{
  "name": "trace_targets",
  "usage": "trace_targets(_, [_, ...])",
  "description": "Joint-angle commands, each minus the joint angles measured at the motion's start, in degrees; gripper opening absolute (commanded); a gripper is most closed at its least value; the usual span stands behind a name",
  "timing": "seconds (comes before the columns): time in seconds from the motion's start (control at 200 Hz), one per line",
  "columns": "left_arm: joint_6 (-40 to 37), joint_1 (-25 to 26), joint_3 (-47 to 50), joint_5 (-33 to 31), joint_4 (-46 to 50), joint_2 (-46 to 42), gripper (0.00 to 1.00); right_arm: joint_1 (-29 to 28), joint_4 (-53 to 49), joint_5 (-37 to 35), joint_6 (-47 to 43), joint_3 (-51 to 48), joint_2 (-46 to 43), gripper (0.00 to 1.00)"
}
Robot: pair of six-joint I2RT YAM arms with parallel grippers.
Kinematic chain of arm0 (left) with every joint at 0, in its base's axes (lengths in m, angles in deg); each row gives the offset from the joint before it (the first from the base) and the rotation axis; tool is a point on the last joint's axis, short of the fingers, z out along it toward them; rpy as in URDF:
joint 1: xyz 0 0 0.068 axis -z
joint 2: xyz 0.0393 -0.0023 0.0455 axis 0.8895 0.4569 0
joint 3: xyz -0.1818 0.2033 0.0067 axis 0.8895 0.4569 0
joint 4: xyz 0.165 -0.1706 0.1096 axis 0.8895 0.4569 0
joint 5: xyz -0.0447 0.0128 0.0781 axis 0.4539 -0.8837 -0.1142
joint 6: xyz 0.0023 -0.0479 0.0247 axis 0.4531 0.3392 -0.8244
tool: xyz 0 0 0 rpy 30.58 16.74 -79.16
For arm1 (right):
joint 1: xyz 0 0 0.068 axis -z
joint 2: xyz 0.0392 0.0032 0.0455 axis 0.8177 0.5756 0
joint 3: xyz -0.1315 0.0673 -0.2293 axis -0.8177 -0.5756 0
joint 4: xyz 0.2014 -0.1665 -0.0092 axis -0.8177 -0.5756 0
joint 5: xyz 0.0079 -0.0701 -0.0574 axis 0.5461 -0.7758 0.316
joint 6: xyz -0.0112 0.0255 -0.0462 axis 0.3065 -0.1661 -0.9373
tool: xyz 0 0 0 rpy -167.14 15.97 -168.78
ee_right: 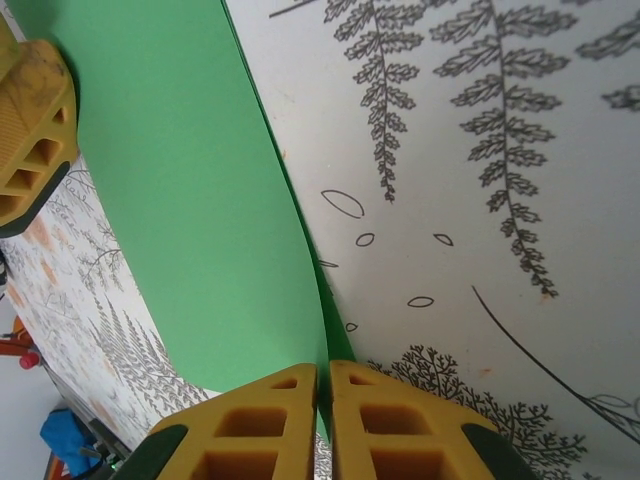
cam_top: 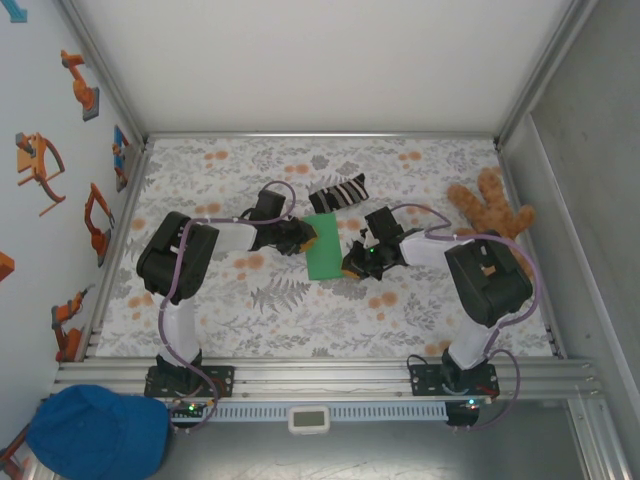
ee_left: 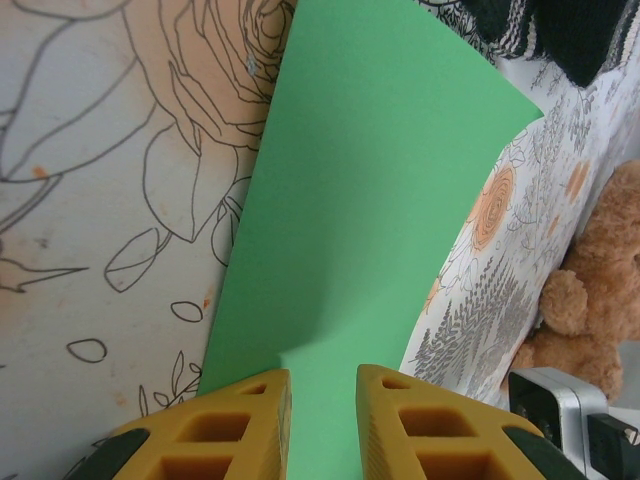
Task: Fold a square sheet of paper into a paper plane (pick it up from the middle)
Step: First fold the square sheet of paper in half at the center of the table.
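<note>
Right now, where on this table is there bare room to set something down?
Free: the near strip of table between paper and front edge, the far-left corner, and a gap between striped sock and teddy bear. Crowded: the centre, where left gripper and right gripper meet the green paper, sock just behind.

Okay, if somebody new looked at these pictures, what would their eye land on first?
The bright green square sheet of paper at the middle of the floral tablecloth stands out first. The right gripper is shut on one edge, where the sheet bows upward, and the left gripper sits open over the opposite side. Farther back lie a striped sock and, at the right, a brown teddy bear.
</note>
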Motion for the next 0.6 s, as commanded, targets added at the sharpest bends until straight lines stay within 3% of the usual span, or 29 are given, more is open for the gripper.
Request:
trace_targets(0.0, [0.6,0.0,1.0,-1.8,5.7,3.1,0.24,0.0,0.3,-1.3,0.9,-0.3,-1.6,0.09])
trace_targets(0.13, [0.6,-0.1,1.0,-1.6,5.6,3.0,0.23,0.0,0.0,-1.9,1.0,-0.2,-1.8,0.06])
trace_targets(0.175, [0.4,0.0,1.0,-1.2,5.4,2.9,0.24,0.1,0.0,-2.0,1.0,-0.2,-1.8,0.00])
trace_targets(0.366, [-8.4,-0.5,-3.3,5.6,3.3,-0.8,0.27,0.4,-3.1,-2.8,-0.4,0.5,-2.5,0.00])
trace_targets(0.451, [-12.7,-0.5,-5.9,5.5,5.9,-3.4,0.34,0.7,-5.0,-3.0,-1.4,0.6,-3.2,0.00])
trace_targets(0.591, [-13.2,-1.5,-6.6,5.4,5.2,-3.5,0.35,0.7,-7.1,-2.5,-2.4,1.0,-3.8,0.00])
